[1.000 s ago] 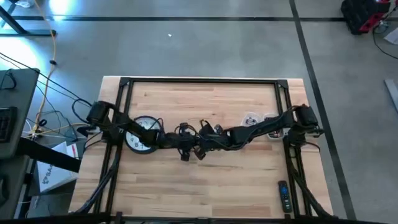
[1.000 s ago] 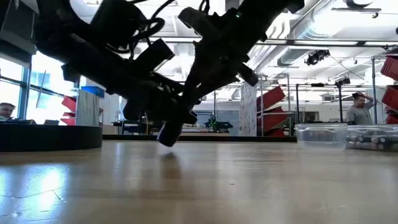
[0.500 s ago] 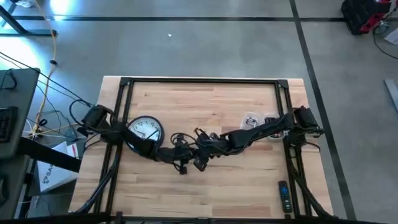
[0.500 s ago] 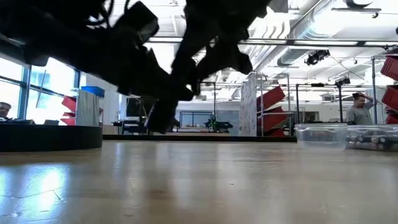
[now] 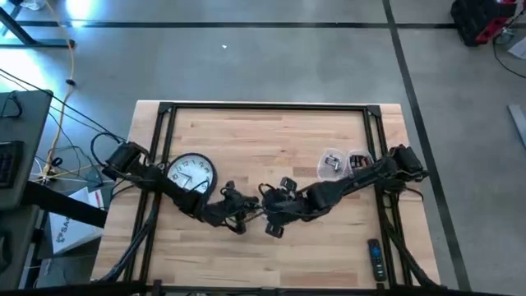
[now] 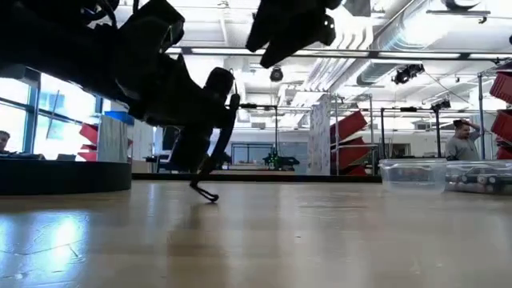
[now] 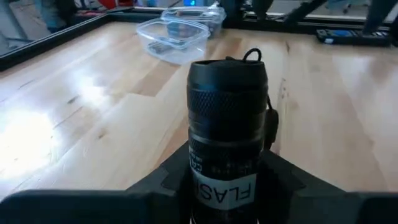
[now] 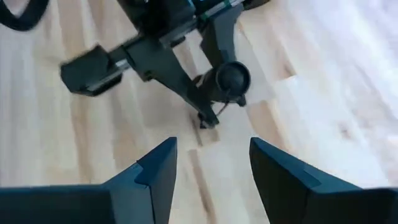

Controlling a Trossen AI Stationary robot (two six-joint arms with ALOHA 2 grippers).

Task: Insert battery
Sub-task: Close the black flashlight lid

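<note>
Left gripper (image 7: 227, 186) clamped on black cylindrical flashlight (image 7: 228, 130), lower centre of high view, low over light wooden table (image 5: 271, 131). Right gripper (image 8: 211, 165) fingers spread, empty, just beside flashlight. Round white wall clock (image 5: 190, 173) centre-left; clear plastic containers (image 5: 344, 162) centre-right; black remote (image 5: 375, 258) lower right.

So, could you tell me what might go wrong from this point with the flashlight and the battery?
The left gripper holds the flashlight with its tail cap apparently on, so a battery may not go in until the cap comes off. The right gripper is open and empty, right next to the left one; the two could bump. The flashlight's lanyard touches the table and might snag.
</note>
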